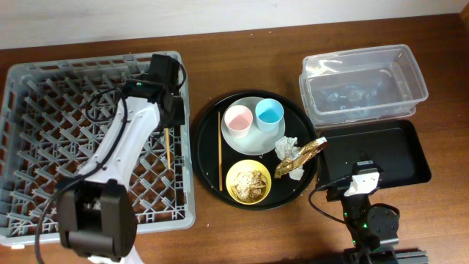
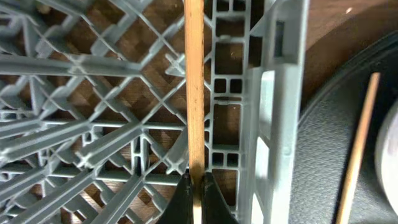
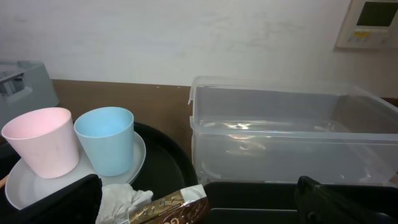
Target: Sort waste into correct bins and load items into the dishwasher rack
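My left gripper is shut on one wooden chopstick, held over the right edge of the grey dishwasher rack. The other chopstick lies on the round black tray. There too are the pink cup and blue cup on the grey plate, the yellow bowl of beige scraps, white tissue and gold wrapper. My right gripper is open and empty, low over the flat black tray, facing the clear tub and back wall.
The clear tub stands behind the flat black tray at the back right. The big round black tray sits between the rack and the bins. The rack's right wall runs beside the held chopstick.
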Controlling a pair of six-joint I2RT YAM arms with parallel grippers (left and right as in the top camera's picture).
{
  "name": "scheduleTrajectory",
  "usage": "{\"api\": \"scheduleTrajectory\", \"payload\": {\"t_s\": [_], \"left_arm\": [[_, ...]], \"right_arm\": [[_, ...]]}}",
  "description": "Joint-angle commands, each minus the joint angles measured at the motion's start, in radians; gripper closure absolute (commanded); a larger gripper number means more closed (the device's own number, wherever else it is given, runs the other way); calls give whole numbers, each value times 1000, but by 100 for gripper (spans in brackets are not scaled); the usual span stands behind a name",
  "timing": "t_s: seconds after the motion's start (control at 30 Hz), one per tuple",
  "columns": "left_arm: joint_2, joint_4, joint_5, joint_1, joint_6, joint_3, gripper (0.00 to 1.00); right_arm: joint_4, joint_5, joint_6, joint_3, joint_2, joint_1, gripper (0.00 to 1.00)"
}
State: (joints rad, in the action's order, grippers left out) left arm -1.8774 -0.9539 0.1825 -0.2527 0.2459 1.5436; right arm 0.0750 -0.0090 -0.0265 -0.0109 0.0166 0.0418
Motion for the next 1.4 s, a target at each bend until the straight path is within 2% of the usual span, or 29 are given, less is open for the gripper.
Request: {"api": "scheduleTrajectory", "payload": {"t_s": [0.0,0.33,0.37,0.47,0.63,0.7,0.8,0.9,0.97,1.13,1.2,1.37], "left_arm": [[-24,6,-10,1,-16,-2,99],[-26,10,-11,1,-16,-5,94],[-26,10,-10,1,-16,-5,91],[-26,10,-10,1,-16,-5,67],[3,-39,-24,0,-16,54,67],[61,-97,-111,-14,-16,129,68],[136,-122,-226,-56,16,153,67],[131,-172,-241,-156,57,114,68],[125,-136,-239,-203,92,46,68],[125,100,-240,-253,188,-205,68],[124,182,-239,-262,188,-275,74],[124,340,-238,-266,188,-379,74]], "right_arm": [[4,-6,8,5,-5,-4,1],[4,-6,8,5,-5,-4,2],[4,-6,8,5,-5,-4,1],[4,-6,8,5,-5,-4,1],[4,-6,8,5,-5,-4,1],[4,-6,8,5,-5,-4,1],[4,-6,8,5,-5,-4,1],[4,-6,8,5,-5,-4,1],[4,-5,8,5,-5,-4,1],[4,-6,8,5,-5,-4,1],[4,-6,8,5,-5,-4,1],[4,-6,8,5,-5,-4,1]]}}
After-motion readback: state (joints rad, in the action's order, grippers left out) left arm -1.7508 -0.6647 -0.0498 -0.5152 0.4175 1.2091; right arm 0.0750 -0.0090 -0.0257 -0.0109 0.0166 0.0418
